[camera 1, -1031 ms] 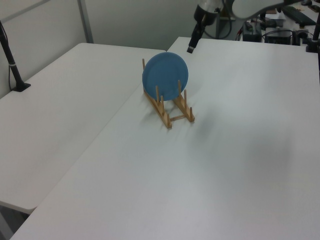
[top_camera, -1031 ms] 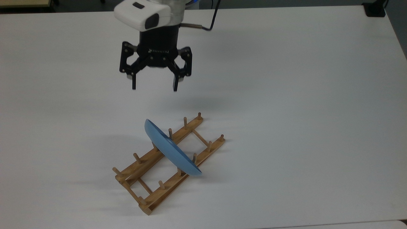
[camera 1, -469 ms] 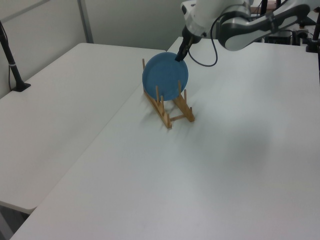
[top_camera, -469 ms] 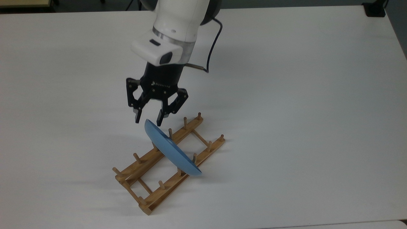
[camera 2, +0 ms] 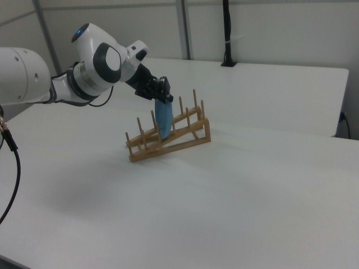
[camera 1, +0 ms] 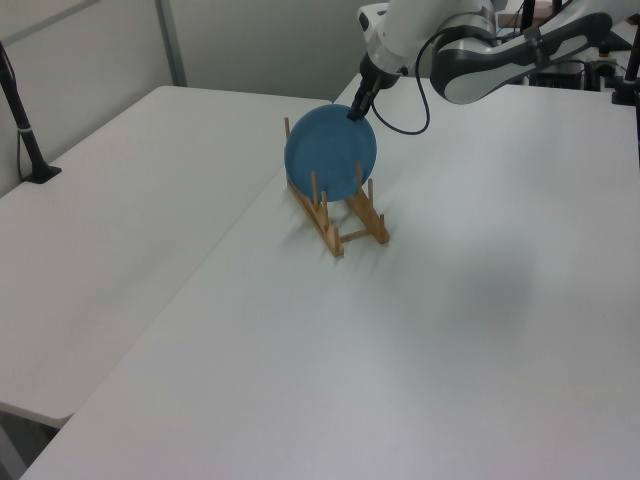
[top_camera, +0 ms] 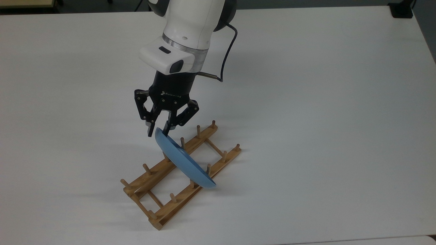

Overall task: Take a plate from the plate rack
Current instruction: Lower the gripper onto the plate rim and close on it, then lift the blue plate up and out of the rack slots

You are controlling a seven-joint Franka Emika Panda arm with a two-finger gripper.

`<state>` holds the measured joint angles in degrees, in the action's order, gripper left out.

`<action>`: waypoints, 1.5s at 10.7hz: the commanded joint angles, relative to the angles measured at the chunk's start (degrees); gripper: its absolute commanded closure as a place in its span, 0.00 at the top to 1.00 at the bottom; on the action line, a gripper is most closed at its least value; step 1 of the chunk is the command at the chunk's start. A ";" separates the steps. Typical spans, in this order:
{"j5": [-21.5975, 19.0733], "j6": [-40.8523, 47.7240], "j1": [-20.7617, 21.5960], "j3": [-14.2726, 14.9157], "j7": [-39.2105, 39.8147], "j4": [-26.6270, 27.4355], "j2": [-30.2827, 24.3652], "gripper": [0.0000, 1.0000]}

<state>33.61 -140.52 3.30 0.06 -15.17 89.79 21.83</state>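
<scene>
1. The plate rack (top_camera: 180, 172) lies on the white table (top_camera: 323, 119), nearest in the top view.
2. The plate (top_camera: 182, 160) stands on edge between the rack's pegs, its face across the rails.
3. The gripper (top_camera: 158, 132) straddles the plate's upper rim from above, fingers narrowed around it; whether they pinch it, I cannot tell.

One marking is readable. White lettering "ROBOTIQ" sits on the black body of the gripper (top_camera: 157, 132), just above the finger linkages and below the white wrist housing (top_camera: 169, 58), seen in the top view. The lettering is small; letters are only just legible. The left and right views give no legible characters on the gripper, and nothing else carries print.
</scene>
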 commanded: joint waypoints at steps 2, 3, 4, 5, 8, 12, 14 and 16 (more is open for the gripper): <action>1.28 -0.54 0.65 0.56 -1.18 -0.31 -0.03 0.08; 1.63 -0.54 0.48 0.56 -1.09 -0.31 -0.03 0.04; 2.07 -0.54 0.48 0.65 -1.01 -0.66 -0.21 0.02; 2.34 -0.54 0.39 0.73 -1.00 -0.75 -0.64 0.02; 2.43 -0.46 0.22 1.17 -0.83 -0.75 -2.57 0.00; -0.11 0.07 -0.49 2.05 -1.35 -1.46 -4.87 0.00; -8.42 -0.02 -0.58 2.14 -1.27 -1.72 -4.87 0.00; -17.13 0.25 -0.49 2.14 -1.36 -2.33 -4.87 0.00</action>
<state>24.36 -140.51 2.34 1.80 -15.54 87.01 18.08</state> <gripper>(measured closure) 0.925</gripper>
